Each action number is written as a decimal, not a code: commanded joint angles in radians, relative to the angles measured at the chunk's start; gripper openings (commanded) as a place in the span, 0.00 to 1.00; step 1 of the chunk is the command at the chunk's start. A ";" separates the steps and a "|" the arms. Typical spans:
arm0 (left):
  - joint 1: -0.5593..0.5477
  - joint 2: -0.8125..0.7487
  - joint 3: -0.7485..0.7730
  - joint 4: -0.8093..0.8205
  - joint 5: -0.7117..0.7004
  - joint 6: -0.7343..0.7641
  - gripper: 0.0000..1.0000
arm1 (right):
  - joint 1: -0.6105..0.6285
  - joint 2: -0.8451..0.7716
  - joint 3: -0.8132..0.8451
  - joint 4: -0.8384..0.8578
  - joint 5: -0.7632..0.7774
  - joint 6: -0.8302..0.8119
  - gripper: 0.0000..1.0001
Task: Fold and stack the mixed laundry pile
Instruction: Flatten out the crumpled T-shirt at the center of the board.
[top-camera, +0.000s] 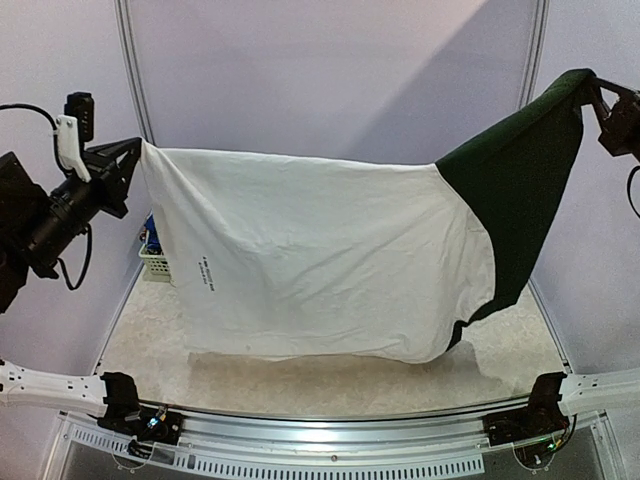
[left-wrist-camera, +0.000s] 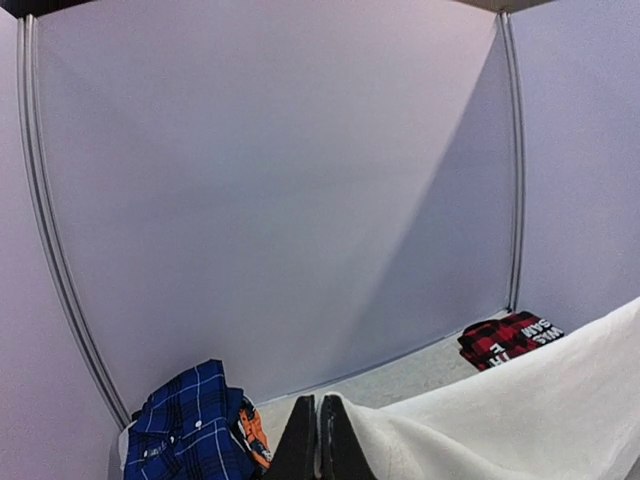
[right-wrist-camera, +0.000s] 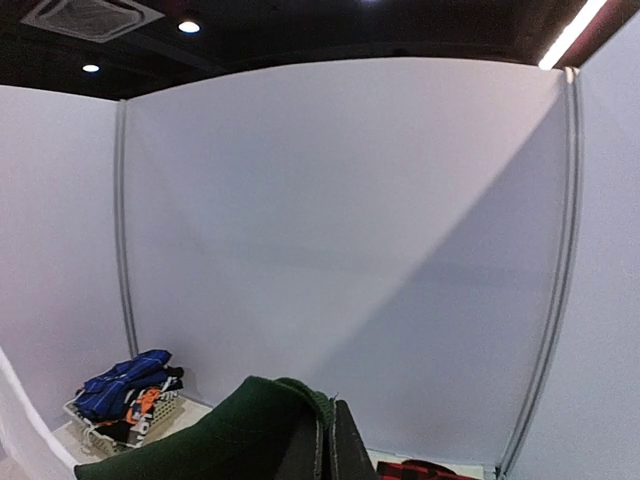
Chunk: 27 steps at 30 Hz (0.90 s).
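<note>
The white T-shirt (top-camera: 300, 260) hides most of the basket (top-camera: 154, 264) at nine o'clock; its small print (top-camera: 203, 276) is unreadable.

A small white lattice basket (top-camera: 154, 264) sits at the far left corner of the table (top-camera: 300, 378), close to pale wall panels (top-camera: 330, 80).

A white and dark green T-shirt (top-camera: 320, 260) hangs stretched across the centre of the top view, blocking passage. Below its hem, along the lower frame, a strip of speckled table (top-camera: 330, 385) lies open. A white lattice plastic basket (top-camera: 153, 262) stands at left centre. A red-and-black plaid shirt (left-wrist-camera: 508, 338) lies lower right in the left wrist view.
</note>
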 joint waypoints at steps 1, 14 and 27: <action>0.013 -0.005 0.119 -0.025 0.055 0.030 0.00 | -0.005 -0.015 0.084 0.028 -0.192 -0.042 0.00; 0.013 0.093 0.441 -0.114 0.204 0.077 0.00 | -0.005 0.218 0.609 -0.077 -0.391 -0.161 0.00; 0.013 0.185 0.671 -0.172 0.295 0.119 0.00 | -0.006 0.262 0.748 -0.004 -0.462 -0.239 0.00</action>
